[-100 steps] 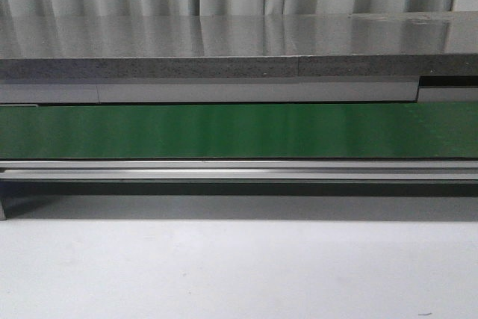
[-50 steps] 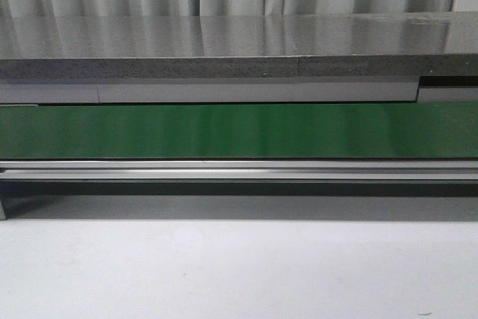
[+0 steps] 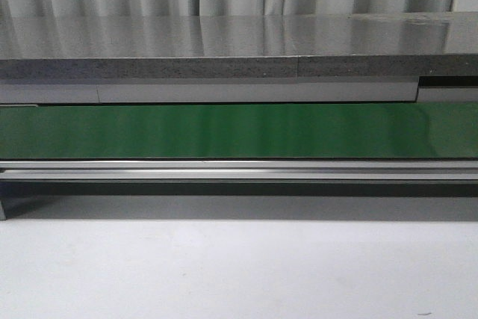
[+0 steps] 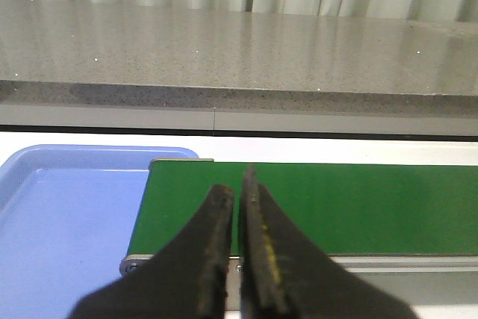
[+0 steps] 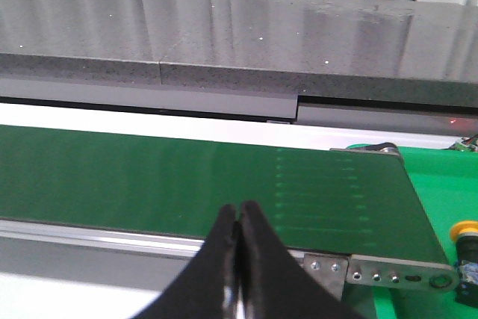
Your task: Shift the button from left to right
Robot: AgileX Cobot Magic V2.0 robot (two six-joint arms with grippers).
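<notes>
Both grippers closed and empty, left gripper (image 4: pixel 237 193), right gripper (image 5: pixel 237 213), button (image 5: pixel 467 235) cut off at frame edge

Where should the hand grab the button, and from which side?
Only an edge of the button shows in the right wrist view, past the end of the green belt: yellow cap above a black body. It looks upright, so probably come from above and pinch the black body below the cap. Its flat sides cannot be seen yet.
</notes>
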